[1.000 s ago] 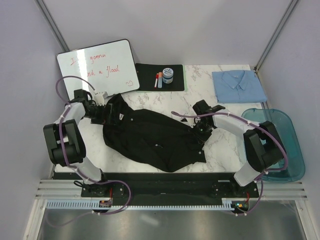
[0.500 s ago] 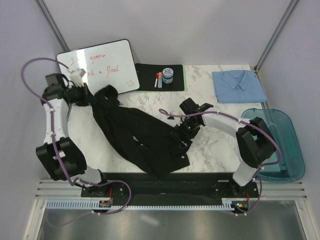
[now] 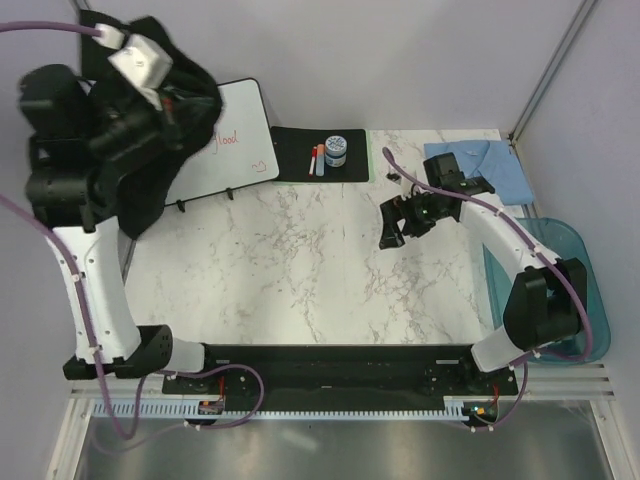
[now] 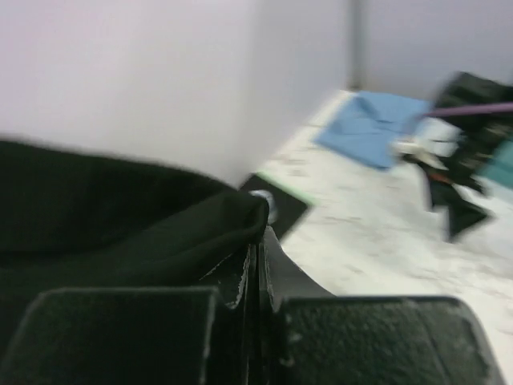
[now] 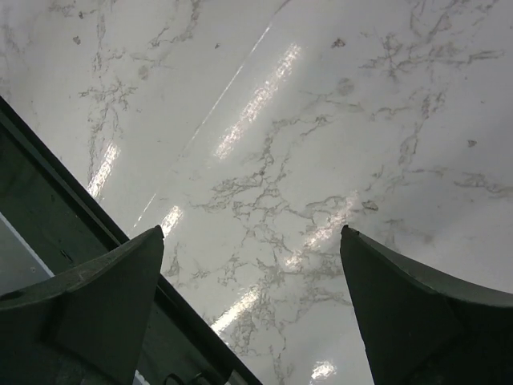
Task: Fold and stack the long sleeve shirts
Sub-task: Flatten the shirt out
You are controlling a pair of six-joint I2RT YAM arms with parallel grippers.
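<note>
The black long sleeve shirt [image 3: 195, 95] hangs bunched high at the back left, lifted off the table. My left gripper [image 4: 260, 237] is shut on a fold of this black fabric [image 4: 120, 233], which fills the left of the left wrist view. The light blue long sleeve shirt [image 3: 495, 175] lies folded at the back right of the table and is also seen as a blue patch [image 4: 369, 128] in the left wrist view. My right gripper [image 3: 390, 228] hovers just left of it over bare marble. Its fingers [image 5: 104, 297] stand wide open with nothing between them.
A whiteboard [image 3: 240, 140] leans at the back left, partly behind the raised shirt. A black green-edged mat [image 3: 295, 160] at the back carries a small jar [image 3: 335, 150] and markers [image 3: 318, 160]. A teal bin [image 3: 575, 290] sits at the right edge.
The left arm has swung up and back, carrying the black shirt off the table. The right gripper has let go of the shirt, opened, and moved back toward the right.
</note>
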